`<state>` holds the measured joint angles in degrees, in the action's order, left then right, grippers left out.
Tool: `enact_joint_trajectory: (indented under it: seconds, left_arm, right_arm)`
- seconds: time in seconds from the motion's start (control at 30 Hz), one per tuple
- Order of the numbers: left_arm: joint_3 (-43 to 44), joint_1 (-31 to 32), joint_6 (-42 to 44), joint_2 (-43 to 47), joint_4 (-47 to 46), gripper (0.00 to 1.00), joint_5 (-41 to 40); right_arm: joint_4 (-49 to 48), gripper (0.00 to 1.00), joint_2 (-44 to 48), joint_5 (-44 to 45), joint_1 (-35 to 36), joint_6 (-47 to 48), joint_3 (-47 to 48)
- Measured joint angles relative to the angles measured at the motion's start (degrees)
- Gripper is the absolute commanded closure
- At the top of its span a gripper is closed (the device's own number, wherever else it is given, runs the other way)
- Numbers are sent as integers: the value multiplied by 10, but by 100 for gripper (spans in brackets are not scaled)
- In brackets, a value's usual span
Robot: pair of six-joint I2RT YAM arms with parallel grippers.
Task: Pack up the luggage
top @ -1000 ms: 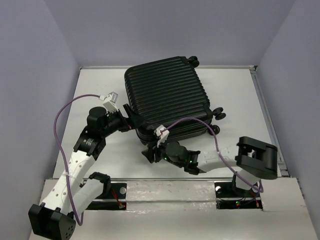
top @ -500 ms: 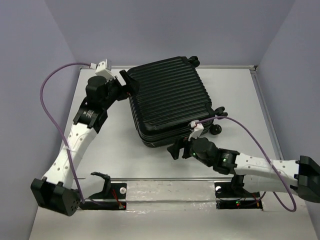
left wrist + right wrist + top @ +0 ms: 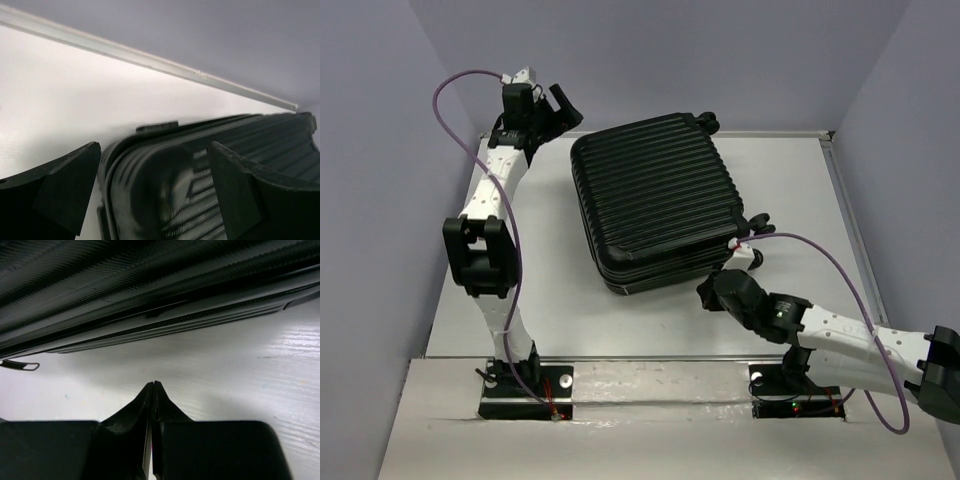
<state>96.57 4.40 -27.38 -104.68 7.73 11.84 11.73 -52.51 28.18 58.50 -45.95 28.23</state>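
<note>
Top external showed the luggage (image 3: 655, 205) lying shut on the table (image 3: 520, 290). You held the left gripper (image 3: 568, 108) wide near its far-left corner, probably to steady it; the right gripper (image 3: 152, 386), pinched closed and empty, sat by the near seam.

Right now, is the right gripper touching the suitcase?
Apart. The right wrist view shows white table between the shut right gripper and the suitcase.
</note>
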Motion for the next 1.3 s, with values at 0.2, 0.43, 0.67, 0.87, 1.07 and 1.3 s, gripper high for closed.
enact_joint_trajectory:
  seconds: [0.2,0.43,0.67,0.87,1.07,1.3]
  left_arm:
    - [255,-7,22,-174,33,1,70]
    - [385,5,66,-296,36,1,128]
    - [404,26,67,-378,32,1,151]
    - [404,36,37,-394,-30,1,179]
    - [306,38,10,-355,-140,1,190]
    - [-13,15,-9,-150,-273,2,141]
  right_arm:
    - [9,93,-2,3,-16,-15,-18]
    - [18,93,4,-6,-102,-3,-28]
    - [6,93,-33,-32,-180,40,0]
    - [-32,93,-103,-62,-233,66,19]
    - [-75,93,-164,-90,-282,108,34]
    - [-128,93,-250,-147,-315,160,98]
